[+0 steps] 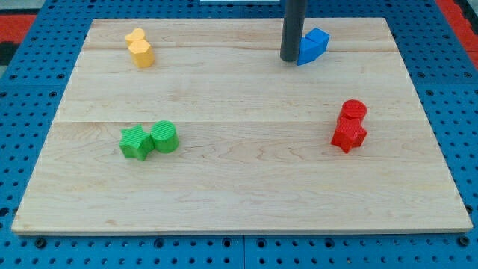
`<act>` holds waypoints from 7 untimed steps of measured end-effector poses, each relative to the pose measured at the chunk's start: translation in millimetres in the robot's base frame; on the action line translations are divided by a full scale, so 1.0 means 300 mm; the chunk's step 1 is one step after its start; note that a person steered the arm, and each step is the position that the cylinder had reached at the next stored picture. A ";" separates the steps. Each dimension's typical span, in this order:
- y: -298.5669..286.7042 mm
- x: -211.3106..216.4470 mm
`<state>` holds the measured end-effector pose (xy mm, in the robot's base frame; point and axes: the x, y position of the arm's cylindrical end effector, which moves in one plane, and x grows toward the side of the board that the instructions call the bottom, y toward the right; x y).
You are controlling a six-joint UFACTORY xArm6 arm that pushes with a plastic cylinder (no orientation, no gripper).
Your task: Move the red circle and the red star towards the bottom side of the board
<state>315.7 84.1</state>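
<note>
The red circle (353,110) stands at the view's right, and the red star (348,137) touches it just below. My tip (290,59) rests on the board near the view's top, right of centre. It touches the left side of a blue block (314,45). The tip is well above and left of the two red blocks, apart from them.
Two yellow blocks (140,48) sit together at the view's top left. A green star (135,143) and a green circle (164,137) touch each other at the lower left. The wooden board (239,187) lies on a blue pegboard surface (22,149).
</note>
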 end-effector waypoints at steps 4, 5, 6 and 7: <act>0.423 0.152; 0.411 0.219; 0.358 0.312; 0.241 0.360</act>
<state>423.5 156.4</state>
